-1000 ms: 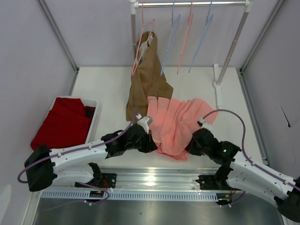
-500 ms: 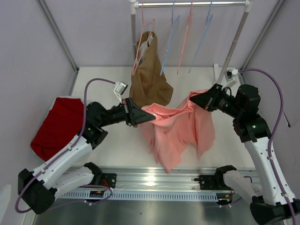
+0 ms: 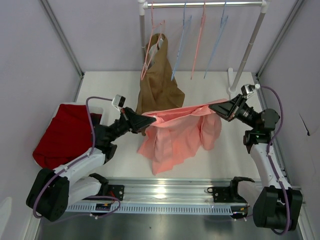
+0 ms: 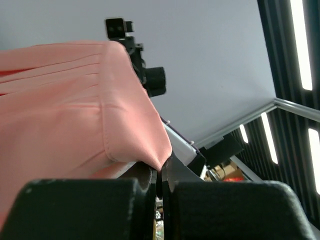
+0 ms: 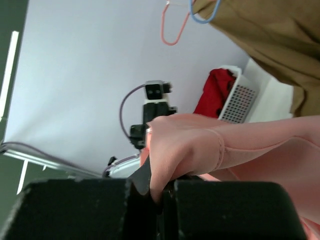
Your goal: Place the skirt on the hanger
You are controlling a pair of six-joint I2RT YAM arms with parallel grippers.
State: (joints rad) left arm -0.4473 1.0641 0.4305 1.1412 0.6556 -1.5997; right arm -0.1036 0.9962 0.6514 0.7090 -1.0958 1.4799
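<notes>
The salmon-pink skirt (image 3: pixel 175 132) hangs stretched in the air between both grippers, its waistband taut and its body drooping toward the table. My left gripper (image 3: pixel 144 121) is shut on the skirt's left corner (image 4: pixel 125 125). My right gripper (image 3: pixel 216 107) is shut on the right corner (image 5: pixel 200 145). Two pale-blue hangers hang on the rail behind: one (image 3: pixel 181 45) left of centre, one (image 3: pixel 216 42) further right. The skirt is in front of and below them, not touching.
A brown garment (image 3: pixel 157 82) hangs on a pink hanger (image 3: pixel 150 47) at the rail's left. Another pink hanger (image 3: pixel 198 42) hangs between the blue ones. A white basket holds dark red cloth (image 3: pixel 67 132) at the left. The rack's upright post (image 3: pixel 247 50) stands at the back right.
Both grippers lifted the skirt off the table, then spread further apart. The waistband is now pulled taut and the skirt's lower edge has risen.
</notes>
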